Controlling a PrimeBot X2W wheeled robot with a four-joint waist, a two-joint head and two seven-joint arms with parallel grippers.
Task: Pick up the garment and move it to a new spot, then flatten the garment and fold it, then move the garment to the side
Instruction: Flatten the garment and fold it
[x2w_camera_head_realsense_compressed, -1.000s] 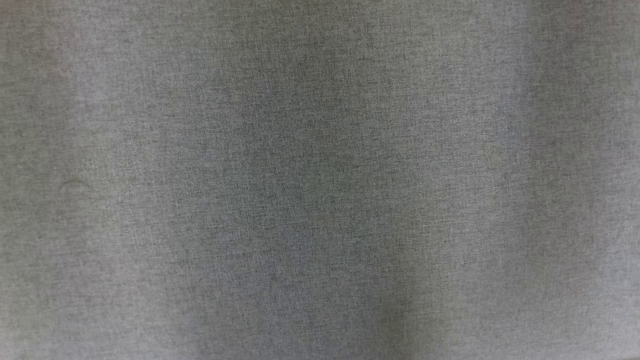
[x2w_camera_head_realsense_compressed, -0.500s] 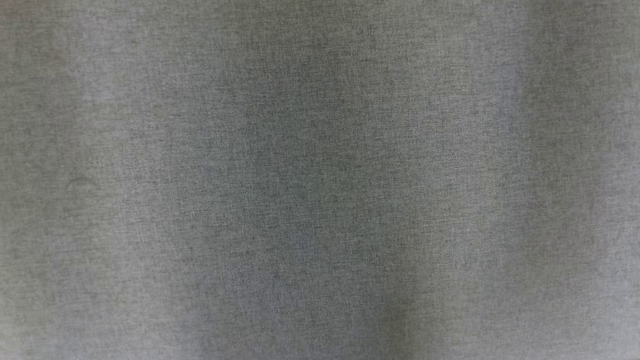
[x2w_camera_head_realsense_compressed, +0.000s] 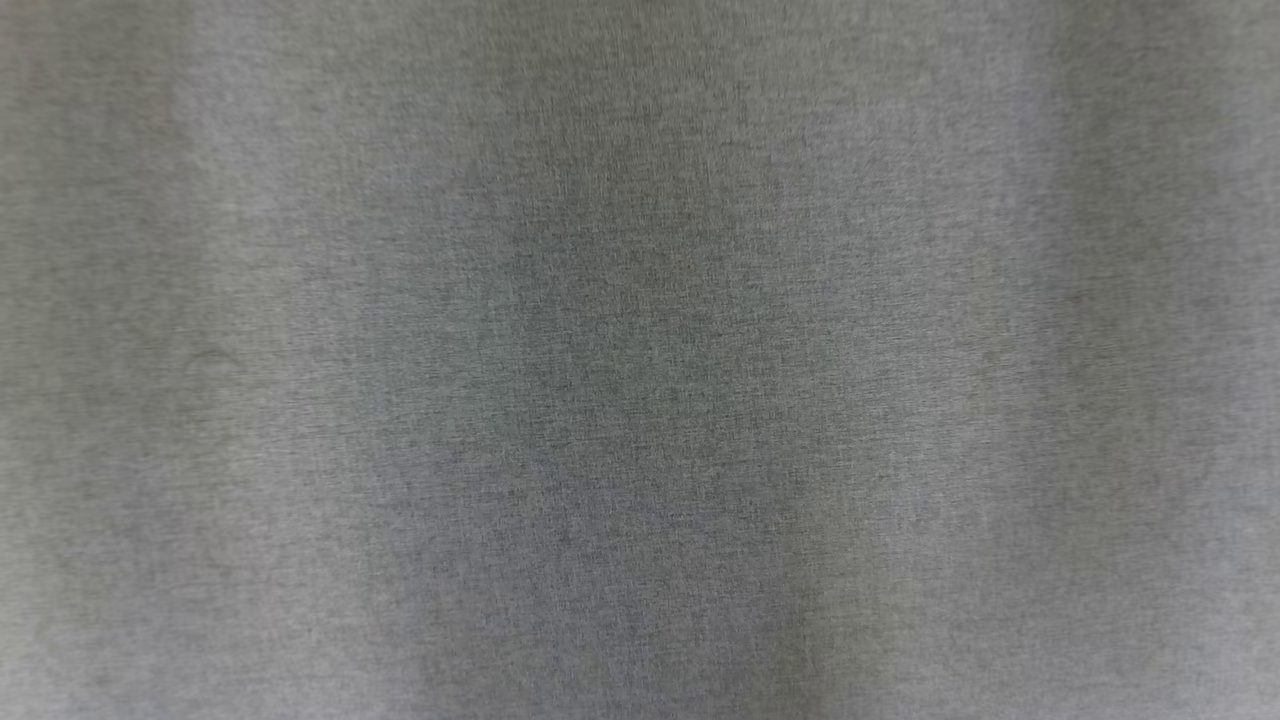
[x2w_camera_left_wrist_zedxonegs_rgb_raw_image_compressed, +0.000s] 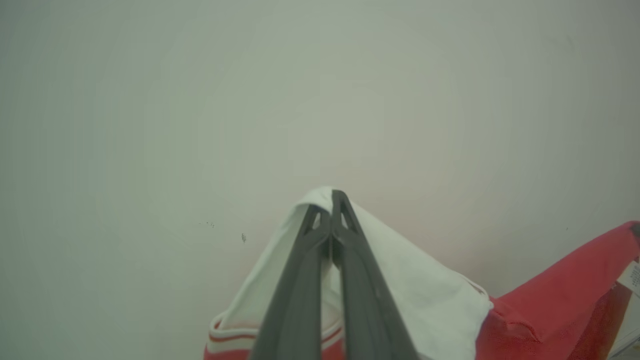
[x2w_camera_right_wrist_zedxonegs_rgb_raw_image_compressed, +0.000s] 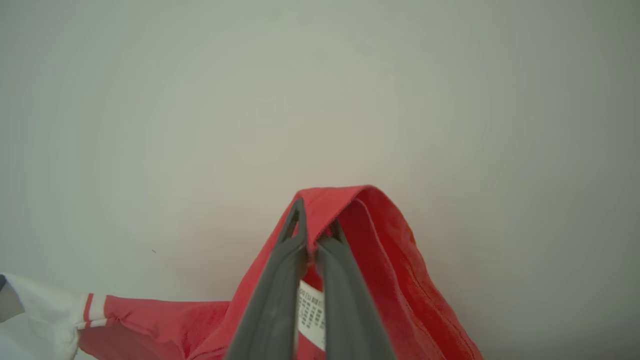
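From the head camera I get a grey woven cloth (x2w_camera_head_realsense_compressed: 640, 360), slightly blurred, with soft vertical bands of shade. It runs past every border of that view, so I find no edge there, and I cannot tell what this cloth belongs to.

Both wrist cameras look onto a plain pale surface (x2w_camera_left_wrist_zedxonegs_rgb_raw_image_compressed: 200, 100), which is bare above and to both sides of the fingers. A few tiny dark specks sit left of the left fingers. I see no rim or corner of that pale surface (x2w_camera_right_wrist_zedxonegs_rgb_raw_image_compressed: 150, 100) in either wrist view, so I cannot judge how close any edge is.

The left gripper (x2w_camera_left_wrist_zedxonegs_rgb_raw_image_compressed: 331, 200) is clenched on the garment (x2w_camera_left_wrist_zedxonegs_rgb_raw_image_compressed: 420, 290), pinching a peak of white fabric that drapes down both sides of the fingers. Below, a striped trim (x2w_camera_left_wrist_zedxonegs_rgb_raw_image_compressed: 225, 337) in red and white borders the white part, and red fabric stretches away to the right of that view.

The right gripper (x2w_camera_right_wrist_zedxonegs_rgb_raw_image_compressed: 314, 225) is clamped on a folded red hem of the garment (x2w_camera_right_wrist_zedxonegs_rgb_raw_image_compressed: 395, 260). A white care label (x2w_camera_right_wrist_zedxonegs_rgb_raw_image_compressed: 310, 312) with small print hangs between its fingers. The red fabric runs leftward in that view to a white section.
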